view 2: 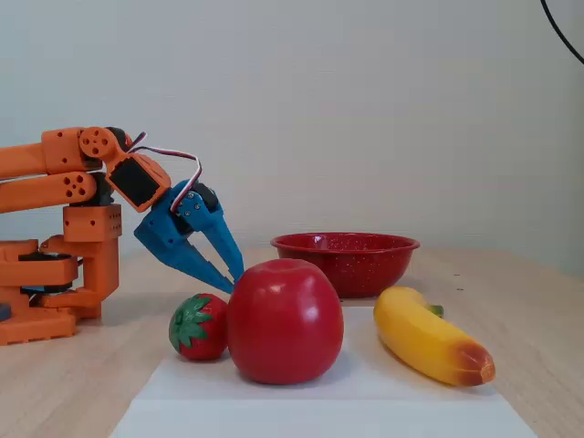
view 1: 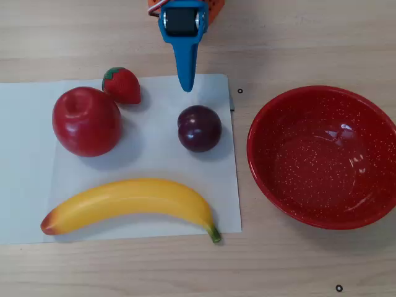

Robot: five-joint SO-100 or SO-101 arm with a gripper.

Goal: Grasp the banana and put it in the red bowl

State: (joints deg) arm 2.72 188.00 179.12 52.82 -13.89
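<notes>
Approach step: my tool (view 2: 233, 276), jaws slightly parted and empty, hangs beyond the plum (view 1: 199, 128). The banana (view 1: 133, 201) lies on the paper's near edge; next I reach across to it, left of the red bowl (view 1: 322, 213).

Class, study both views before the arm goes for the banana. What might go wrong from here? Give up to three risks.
1. The plum lies between the pincer and the banana; a straight reach may knock it.
2. The banana is long, smooth and curved, so an off-centre grip could let it tilt or slip.
3. The red bowl sits off the white sheet; the long banana might catch its rim.
</notes>
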